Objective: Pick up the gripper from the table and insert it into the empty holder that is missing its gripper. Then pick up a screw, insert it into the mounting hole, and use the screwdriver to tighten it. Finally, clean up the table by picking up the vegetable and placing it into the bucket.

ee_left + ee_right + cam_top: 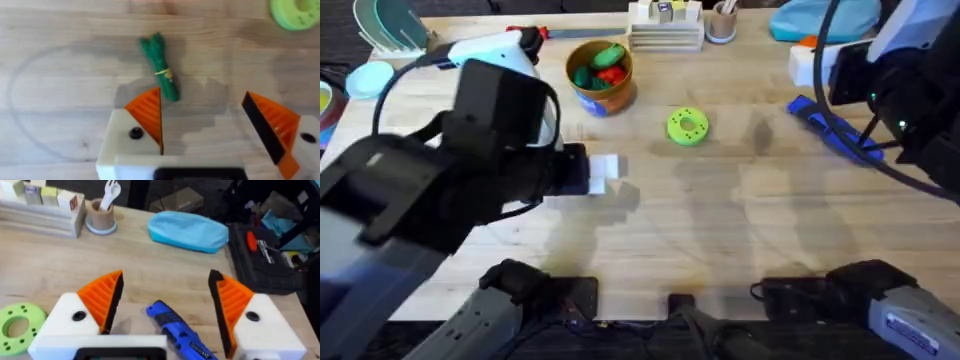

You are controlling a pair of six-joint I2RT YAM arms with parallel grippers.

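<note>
Bucket (600,76) at back of tabletop (740,220) holding red and green toy produce, vegetable (160,66) lying before spread left end effector (217,127), right end effector (167,305) spread over screwdriver (177,332)

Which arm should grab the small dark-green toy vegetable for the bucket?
Left. Its open gripper hovers right over the small dark-green toy vegetable, which lies just beyond the orange pads. The right gripper is open over the blue screwdriver, far across the table.

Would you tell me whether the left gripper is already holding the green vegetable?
No, the vegetable lies on the table just beyond the open left gripper, untouched by either orange finger.
</note>
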